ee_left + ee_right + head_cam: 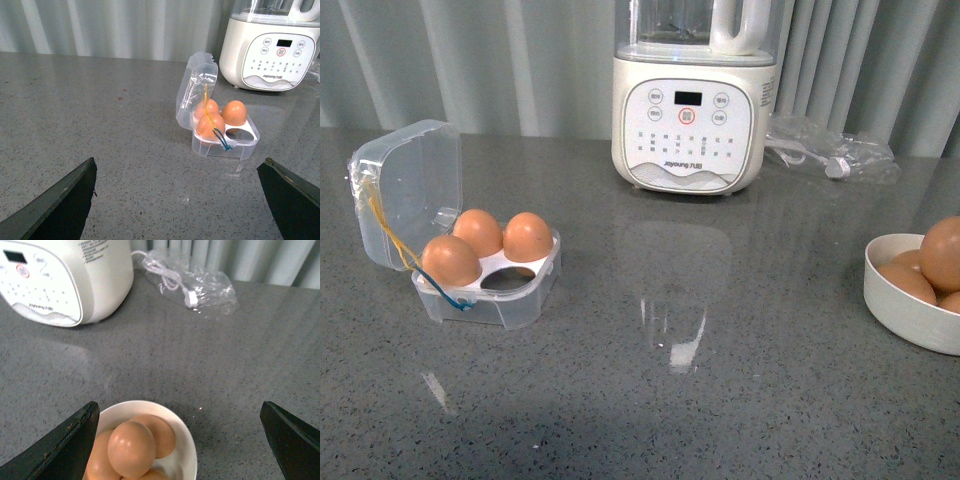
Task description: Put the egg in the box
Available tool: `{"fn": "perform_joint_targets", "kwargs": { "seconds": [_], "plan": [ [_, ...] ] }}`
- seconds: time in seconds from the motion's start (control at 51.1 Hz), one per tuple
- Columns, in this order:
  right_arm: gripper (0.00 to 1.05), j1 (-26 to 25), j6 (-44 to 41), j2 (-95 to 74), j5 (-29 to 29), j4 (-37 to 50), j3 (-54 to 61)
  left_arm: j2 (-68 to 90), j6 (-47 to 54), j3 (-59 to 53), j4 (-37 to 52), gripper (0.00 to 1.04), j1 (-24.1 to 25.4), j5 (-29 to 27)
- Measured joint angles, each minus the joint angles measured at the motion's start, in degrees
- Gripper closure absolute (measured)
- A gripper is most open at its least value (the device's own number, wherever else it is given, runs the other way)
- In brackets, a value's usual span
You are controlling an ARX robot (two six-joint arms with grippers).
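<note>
The box (510, 300) stands open at the left of the grey counter, its clear lid (405, 185) tipped back. Three brown eggs fill three slots, and the front right slot (505, 281) is bare. In the left wrist view the box (225, 145) lies well ahead of my open left gripper (179, 161), which has only counter between its fingers. In the right wrist view my right gripper (180, 405) hangs open above the white bowl (187, 450). The egg (131, 448) lies on top of other eggs in that bowl, beside one finger (65, 445). Neither gripper shows in the front view.
A white kitchen appliance with a button panel (688, 110) stands at the back centre. A crumpled clear bag with a white cable (830, 152) lies to its right. The bowl (905, 315) sits at the right edge of the front view. A curtain hangs behind.
</note>
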State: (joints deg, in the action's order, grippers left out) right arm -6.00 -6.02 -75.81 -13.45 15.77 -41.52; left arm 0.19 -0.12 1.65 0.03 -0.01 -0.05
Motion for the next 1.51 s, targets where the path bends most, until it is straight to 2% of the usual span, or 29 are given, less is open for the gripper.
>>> {"fn": "perform_joint_targets", "kwargs": {
  "seconds": [0.215,0.49,1.508],
  "plan": [
    [0.07,0.22,-4.31,-1.6,-5.14,-0.94,0.02,0.0,0.0,0.0,0.0,0.07,0.0,0.0],
    [0.07,0.09,-3.23,-6.71,-8.33,2.23,0.66,0.0,0.0,0.0,0.0,0.07,0.0,0.0],
    [0.07,-0.83,-1.95,-13.03,-8.79,1.2,1.09,0.0,0.0,0.0,0.0,0.07,0.0,0.0]
  ]
}}
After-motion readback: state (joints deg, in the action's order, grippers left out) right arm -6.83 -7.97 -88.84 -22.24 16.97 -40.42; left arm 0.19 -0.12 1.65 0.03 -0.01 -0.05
